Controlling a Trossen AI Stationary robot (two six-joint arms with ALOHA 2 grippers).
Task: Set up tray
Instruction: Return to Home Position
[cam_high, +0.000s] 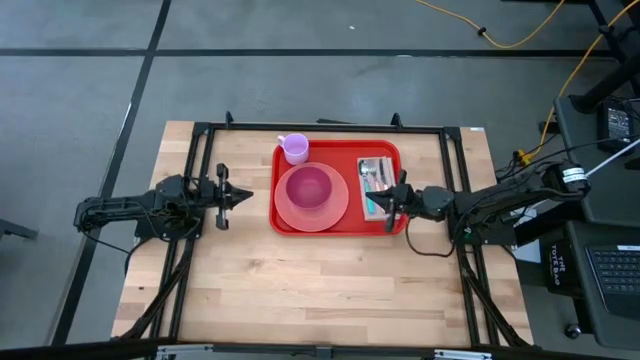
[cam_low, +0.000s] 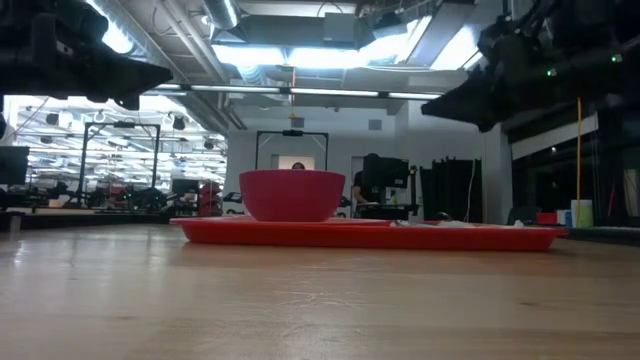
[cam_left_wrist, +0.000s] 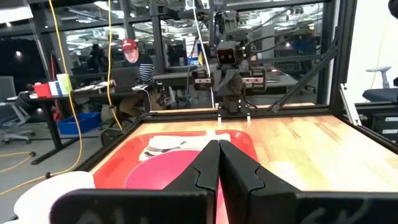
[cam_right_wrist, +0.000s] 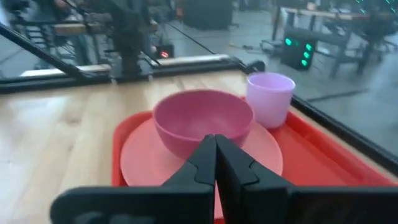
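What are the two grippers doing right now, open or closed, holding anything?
Left gripper: closed, holding nothing, left of the tray.
Right gripper: closed, holding nothing, over the tray's right edge.

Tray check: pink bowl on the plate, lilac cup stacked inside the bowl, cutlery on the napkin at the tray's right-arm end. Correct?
One thing is off: the lilac cup is not inside the pink bowl. It stands by itself on the tray near a corner, beside the plate, as the high view shows. The bowl on the plate and the cutlery on the napkin are as stated.
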